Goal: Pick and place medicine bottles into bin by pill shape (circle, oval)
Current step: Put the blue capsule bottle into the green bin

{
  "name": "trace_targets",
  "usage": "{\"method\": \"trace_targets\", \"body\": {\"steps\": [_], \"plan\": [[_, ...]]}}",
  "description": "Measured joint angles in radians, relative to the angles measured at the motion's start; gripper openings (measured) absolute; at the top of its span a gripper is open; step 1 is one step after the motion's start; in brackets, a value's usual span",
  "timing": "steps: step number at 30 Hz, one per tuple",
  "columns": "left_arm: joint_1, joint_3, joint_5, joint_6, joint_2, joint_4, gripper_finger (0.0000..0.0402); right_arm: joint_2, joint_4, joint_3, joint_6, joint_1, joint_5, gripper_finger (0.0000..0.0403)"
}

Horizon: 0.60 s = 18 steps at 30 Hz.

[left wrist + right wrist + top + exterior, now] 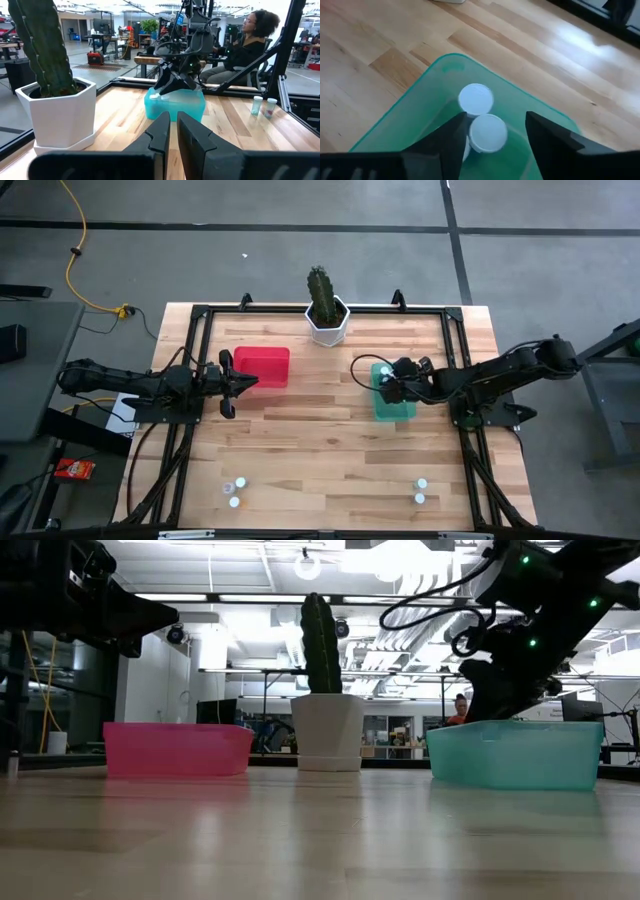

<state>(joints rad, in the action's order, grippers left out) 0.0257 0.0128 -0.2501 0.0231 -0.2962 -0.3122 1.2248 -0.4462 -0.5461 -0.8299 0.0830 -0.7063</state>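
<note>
1. the five bottles near the table's front edge are too small in the high view to tell pill shapes.
2. the teal bin is cut off by the right wrist picture's edge.
3. the cactus top is cut off in the left wrist view.

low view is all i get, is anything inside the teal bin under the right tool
Observer: Yes. Three white-capped medicine bottles sit inside the teal bin, caps up and side by side.
Operator: is the tool gripping one
Observer: It doesn't look like it. The right tool is open above them, its fingers spread wider than the cap below.
Operator: how many still out on the table
Observer: Five. There are three front-left bottles and two front-right bottles, all standing near the table's front edge.
</note>
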Motion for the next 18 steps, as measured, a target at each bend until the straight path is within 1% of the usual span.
{"method": "trace_targets", "body": {"steps": [3, 5, 9, 11, 12, 14, 18], "plan": [[0.0, 0.0, 0.0, 0.0, 0.0, 0.0, 0.0024, -0.045, -0.047, -0.018, 0.001, 0.013, -0.034, 0.0211], [0.0, 0.0, -0.001, 0.0, 0.0, 0.0, 0.0024, -0.079, -0.037, -0.021, 0.02, 0.038, -0.083, 0.0213], [0.0, 0.0, -0.023, 0.0, 0.0, -0.015, 0.0024, -0.116, 0.091, -0.022, 0.138, 0.106, -0.192, 0.0213], [0.0, 0.0, -0.022, 0.0, 0.0, -0.034, 0.0024, -0.113, 0.214, -0.016, 0.235, 0.133, -0.207, 0.0213], [0.0, 0.0, -0.019, 0.0, 0.0, -0.041, 0.0024, -0.107, 0.301, -0.007, 0.295, 0.142, -0.197, 0.0213], [0.0, 0.0, -0.016, 0.0, 0.0, -0.046, 0.0024, -0.089, 0.485, 0.022, 0.424, 0.155, -0.138, 0.0213], [0.0, 0.0, -0.015, 0.0, 0.0, -0.048, 0.0023, -0.04, 0.846, 0.083, 0.652, 0.16, 0.061, 0.0213]]}}
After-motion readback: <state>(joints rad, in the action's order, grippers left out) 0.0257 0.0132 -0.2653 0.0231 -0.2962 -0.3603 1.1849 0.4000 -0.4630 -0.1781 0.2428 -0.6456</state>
